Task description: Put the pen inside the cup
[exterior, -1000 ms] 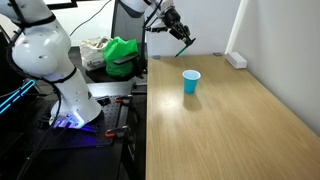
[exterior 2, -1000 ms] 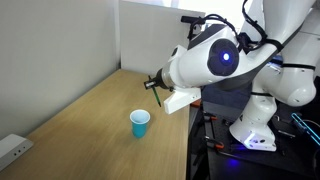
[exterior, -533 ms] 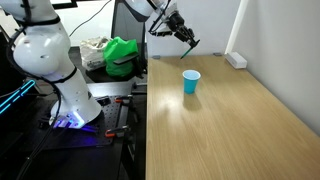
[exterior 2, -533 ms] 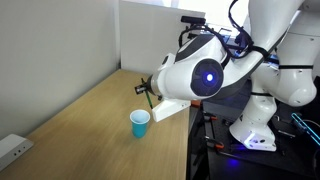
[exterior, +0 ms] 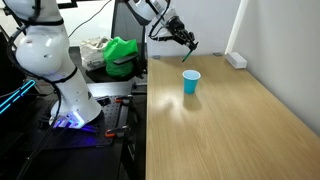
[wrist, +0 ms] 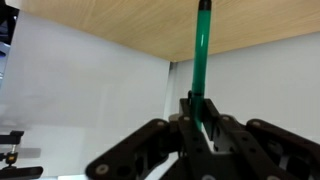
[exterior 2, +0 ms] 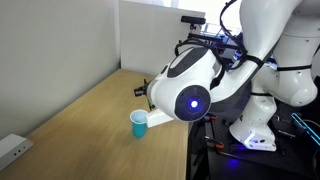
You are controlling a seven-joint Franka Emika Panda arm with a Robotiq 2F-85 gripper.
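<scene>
The light-blue cup [exterior: 191, 82] stands upright on the wooden table [exterior: 230, 125]; it also shows in an exterior view [exterior 2: 139, 123], partly behind the arm. My gripper [exterior: 186, 40] is in the air above and behind the cup, shut on the dark green pen [exterior: 190, 52], which hangs down towards the cup. In the wrist view the pen [wrist: 203, 50] sticks out from between the shut fingers [wrist: 202, 118] against the table and white wall. The cup is out of the wrist view.
A white power strip [exterior: 236, 60] lies at the table's far edge by the wall, also in an exterior view [exterior 2: 12, 148]. A green bag [exterior: 122, 53] sits on a chair beside the table. The robot base [exterior: 76, 113] stands off the table.
The gripper with the pen has moved a little towards the cup. The cup has not moved.
</scene>
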